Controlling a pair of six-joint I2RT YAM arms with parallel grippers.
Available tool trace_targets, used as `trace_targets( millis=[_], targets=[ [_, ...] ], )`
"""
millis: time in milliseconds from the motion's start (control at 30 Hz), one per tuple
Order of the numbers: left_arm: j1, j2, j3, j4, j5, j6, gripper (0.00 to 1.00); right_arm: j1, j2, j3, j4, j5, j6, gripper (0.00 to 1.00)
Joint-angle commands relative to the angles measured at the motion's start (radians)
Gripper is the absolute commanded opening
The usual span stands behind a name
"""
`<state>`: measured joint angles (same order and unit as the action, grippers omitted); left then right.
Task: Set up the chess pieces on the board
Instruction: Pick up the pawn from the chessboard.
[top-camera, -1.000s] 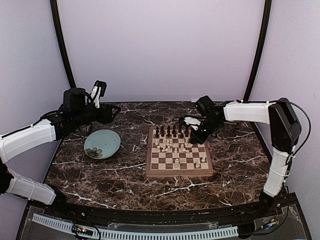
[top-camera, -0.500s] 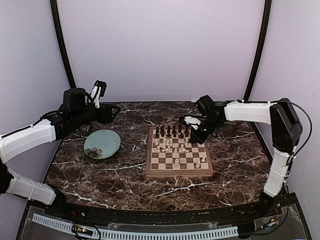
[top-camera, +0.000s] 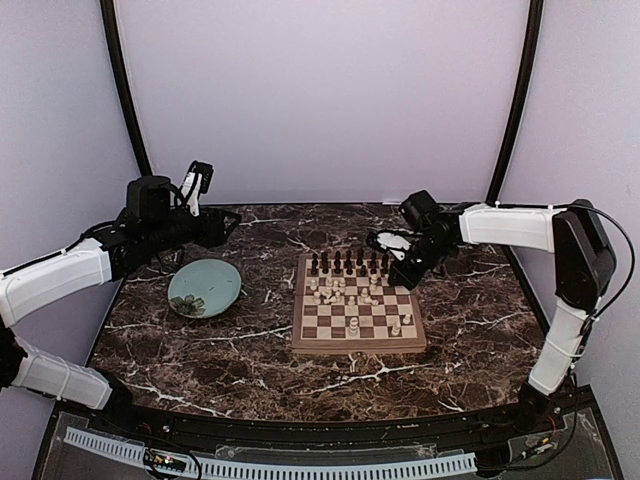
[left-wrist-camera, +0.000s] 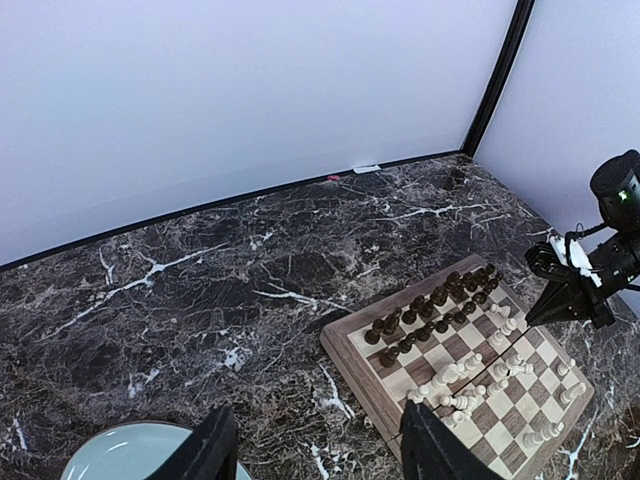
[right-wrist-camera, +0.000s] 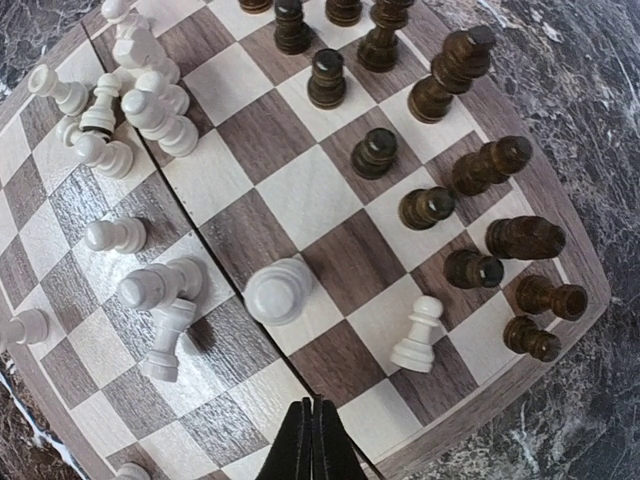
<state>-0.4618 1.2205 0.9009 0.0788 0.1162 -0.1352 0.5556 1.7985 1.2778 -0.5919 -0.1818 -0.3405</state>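
Well, the board (top-camera: 358, 346) lies right of centre on the marbled desk (top-camera: 200, 360), and from above its pieces are too small to name. The right gripper (top-camera: 405, 278) hangs over the far right corner and hides the squares beneath. Its wrist view shows only the tips, jaws pressed together with nothing between them, above the board's edge. There the dark pieces (right-wrist-camera: 430, 207) stand upright in two rough rows along one side. The cream pieces (right-wrist-camera: 150, 110) crowd the middle, several toppled and overlapping so I cannot count them. One cream pawn (right-wrist-camera: 418, 335) lies on its side beside the dark rows. The left gripper (left-wrist-camera: 320, 445) hovers at the back left, well apart from the board, jaws wide apart and empty, only their tips in frame. A teal plate (top-camera: 205, 287) sits near it, cut off in the wrist view, bearing a dark blotch I cannot make out.
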Motion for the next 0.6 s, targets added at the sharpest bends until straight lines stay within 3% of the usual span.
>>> trace_targets(
  millis=[0, 300, 567],
  targets=[
    [0.006, -0.032, 0.026, -0.001, 0.01, -0.001, 0.57, -0.039, -0.011, 0.041, 0.022, 0.022, 0.021, 0.05],
    [0.006, -0.03, 0.026, -0.001, 0.014, -0.001, 0.57, -0.057, 0.062, 0.086, 0.023, -0.008, 0.049, 0.16],
    [0.006, -0.03, 0.025, -0.003, 0.009, 0.002, 0.58, -0.057, 0.117, 0.129, 0.013, -0.024, 0.067, 0.18]
  ],
)
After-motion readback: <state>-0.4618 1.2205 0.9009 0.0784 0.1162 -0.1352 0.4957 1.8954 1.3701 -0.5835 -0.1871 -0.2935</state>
